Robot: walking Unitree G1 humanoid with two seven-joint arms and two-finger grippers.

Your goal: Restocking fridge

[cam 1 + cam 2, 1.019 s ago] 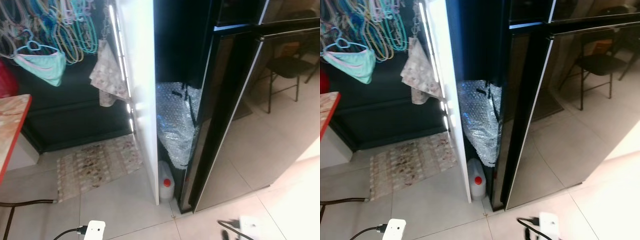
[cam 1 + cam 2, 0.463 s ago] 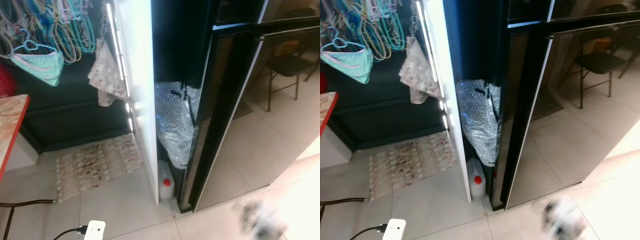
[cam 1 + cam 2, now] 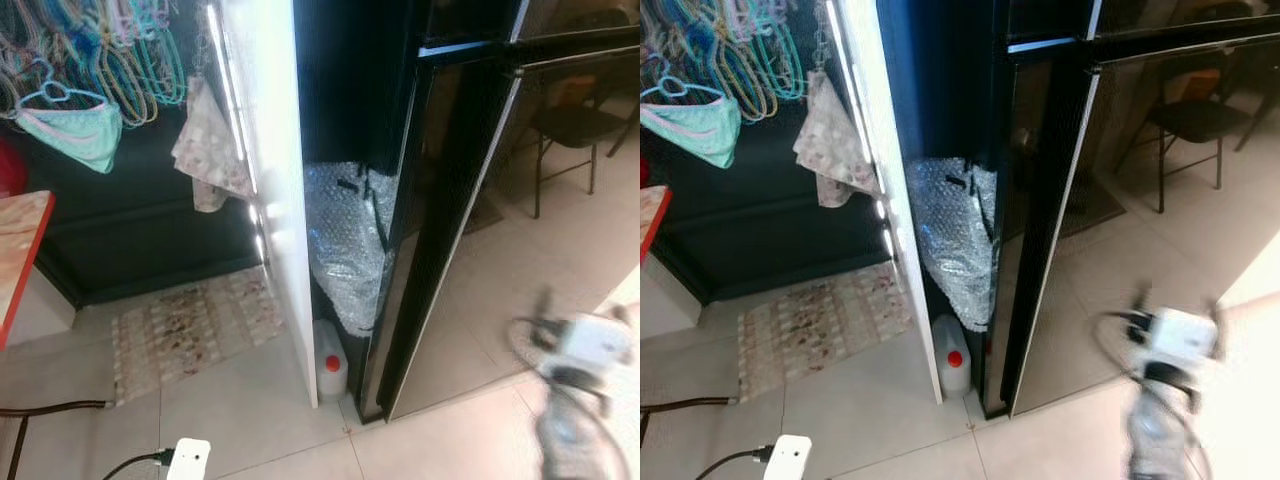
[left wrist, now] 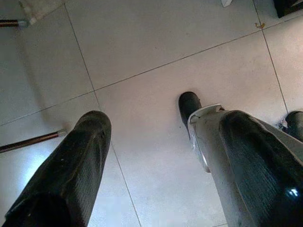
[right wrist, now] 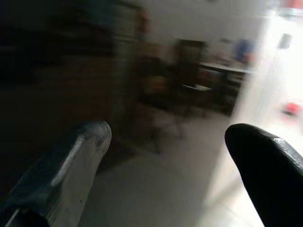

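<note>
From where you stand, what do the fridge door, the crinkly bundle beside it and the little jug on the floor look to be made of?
The fridge door looks like glossy black glass or lacquered metal: it mirrors a chair and the floor. The bundle seems to be clear plastic bubble wrap, shiny and dimpled. The jug looks like translucent white plastic with a red cap. It stands on the floor, pale glazed tile with thin grout lines.

Your right arm is up and blurred; your left hangs low.
Your right gripper (image 5: pixel 165 156) has its two fingers spread wide apart, with nothing between them. Your left gripper (image 4: pixel 156 156) points down, its fingers likewise parted and empty.
</note>
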